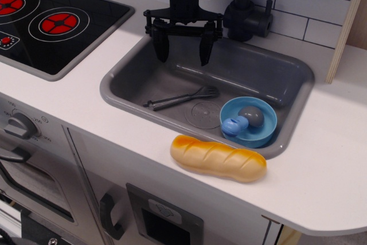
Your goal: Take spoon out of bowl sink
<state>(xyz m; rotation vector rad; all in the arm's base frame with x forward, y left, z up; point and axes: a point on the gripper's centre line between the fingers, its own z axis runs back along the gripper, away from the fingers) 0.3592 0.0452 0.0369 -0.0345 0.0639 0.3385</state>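
Note:
The spoon point(241, 120) lies inside the light-blue bowl point(263, 133), its bright-blue handle resting on the bowl's front-left rim and its dark-grey scoop near the middle. The bowl sits in the front right corner of the grey sink point(229, 73). My gripper point(182, 50) hangs open and empty over the sink's back left part, well away from the bowl, with both dark fingers pointing down.
A long thin grey fork point(180, 98) lies on the sink floor left of the drain point(205, 111). A dark tap point(246, 15) stands behind the sink. A toy bread loaf point(218, 158) lies on the counter in front. A stove top point(46, 21) is at left.

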